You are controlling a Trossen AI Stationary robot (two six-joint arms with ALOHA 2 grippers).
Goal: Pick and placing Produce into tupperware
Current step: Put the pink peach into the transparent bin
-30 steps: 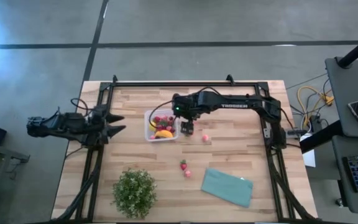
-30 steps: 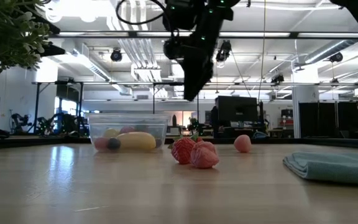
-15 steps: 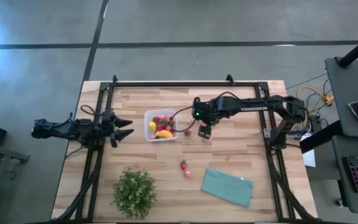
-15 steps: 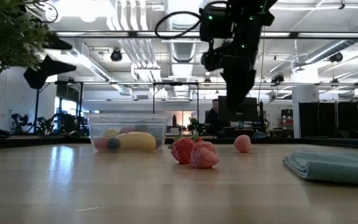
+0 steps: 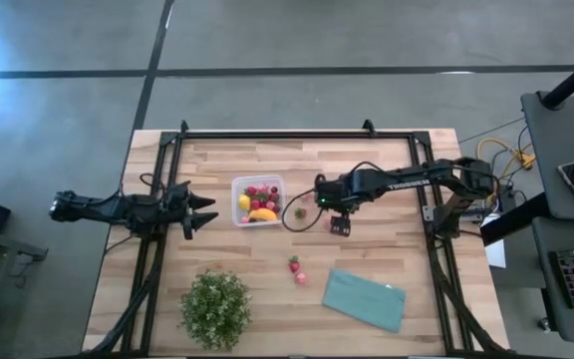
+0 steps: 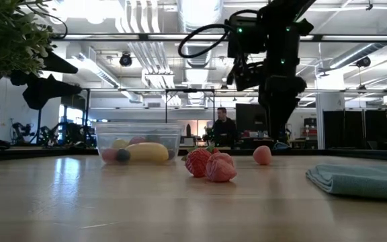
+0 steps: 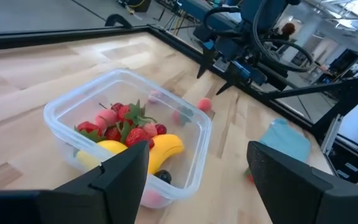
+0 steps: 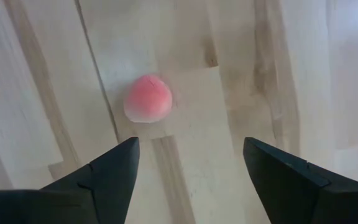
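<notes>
The clear square tupperware (image 5: 258,200) stands left of the table's middle and holds the yellow banana (image 7: 165,149), a yellow round fruit (image 5: 244,201) and several red strawberries (image 7: 120,122). A pink fruit (image 8: 148,98) lies on the wood to its right. My right gripper (image 5: 339,224) hangs open just above that fruit, pointing down, fingers apart and clear of it (image 8: 191,180). Two more strawberries (image 5: 296,271) lie nearer the near edge. My left gripper (image 5: 202,209) waits open, level, left of the tupperware (image 7: 126,134).
A folded teal cloth (image 5: 365,299) lies near the table's near right. A green potted plant (image 5: 214,307) stands at the near left. A black frame rail (image 5: 297,134) runs along the far edge. A person (image 6: 222,124) stands in the room beyond.
My right gripper has swung from beside the tupperware's right wall toward the table's right and near side, and has come down over the pink fruit. My left gripper has crept a little toward the tupperware. The fruits have stayed where they were.
</notes>
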